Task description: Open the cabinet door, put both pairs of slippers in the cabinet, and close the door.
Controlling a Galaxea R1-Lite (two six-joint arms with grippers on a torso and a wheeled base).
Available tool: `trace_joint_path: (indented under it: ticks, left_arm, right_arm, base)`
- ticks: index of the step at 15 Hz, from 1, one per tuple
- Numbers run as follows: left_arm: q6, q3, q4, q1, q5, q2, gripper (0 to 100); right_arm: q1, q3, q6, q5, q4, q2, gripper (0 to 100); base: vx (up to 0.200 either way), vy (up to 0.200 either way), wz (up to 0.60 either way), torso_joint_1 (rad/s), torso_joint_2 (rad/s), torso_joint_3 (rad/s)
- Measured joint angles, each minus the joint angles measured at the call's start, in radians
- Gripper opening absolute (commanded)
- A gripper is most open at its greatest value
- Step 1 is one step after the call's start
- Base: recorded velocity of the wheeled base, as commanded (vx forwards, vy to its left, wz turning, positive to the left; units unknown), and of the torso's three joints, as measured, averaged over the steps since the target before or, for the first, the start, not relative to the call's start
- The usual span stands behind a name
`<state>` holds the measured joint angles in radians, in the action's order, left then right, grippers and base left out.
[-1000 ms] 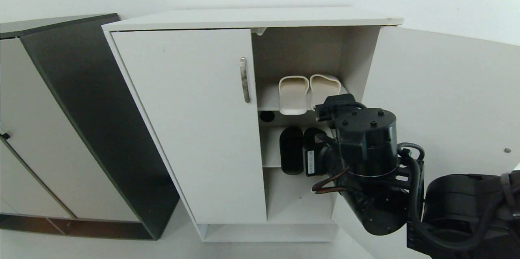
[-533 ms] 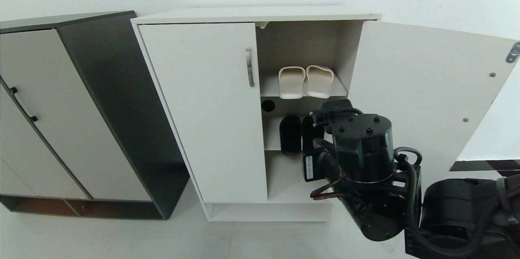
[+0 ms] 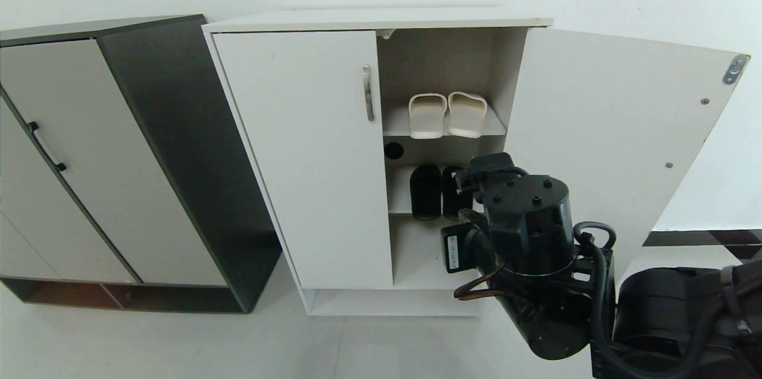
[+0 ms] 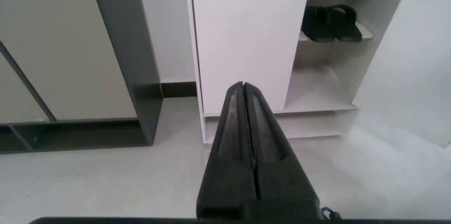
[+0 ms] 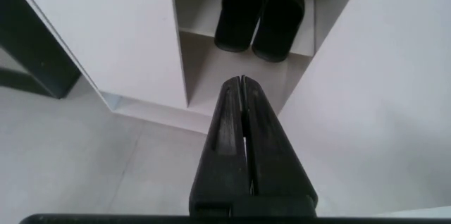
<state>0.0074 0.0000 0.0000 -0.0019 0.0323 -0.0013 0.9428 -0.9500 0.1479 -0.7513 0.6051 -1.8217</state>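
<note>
Two pairs are shelved: black slippers (image 5: 259, 14) just beyond my closed, empty right claw (image 5: 242, 81), white slippers (image 3: 447, 115) higher. Only the door (image 3: 601, 129) beside it needs closing.

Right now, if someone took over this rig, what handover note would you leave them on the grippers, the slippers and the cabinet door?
Left gripper: shut, empty, in front of the white flat-topped cabinet.
Right gripper: shut, empty, facing the open compartment.
Cream slide slippers: side by side on the upper shelf.
Black slide slippers: side by side on the middle shelf.
Done: the right-hand door is wide open and both pairs are inside.
Left: swing that door shut. The left-hand door is already closed.
</note>
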Motion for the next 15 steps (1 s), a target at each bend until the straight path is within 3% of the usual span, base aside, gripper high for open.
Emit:
trace_joint_path:
  ticks: [15]
  left_arm:
    - [-0.001, 0.0, 0.0, 0.0, 0.0, 0.0, 0]
  right_arm:
    - [-0.004, 0.013, -0.01, 0.0, 0.0, -0.012, 0]
  base:
    - [0.0, 0.0, 0.0, 0.0, -0.02, -0.023]
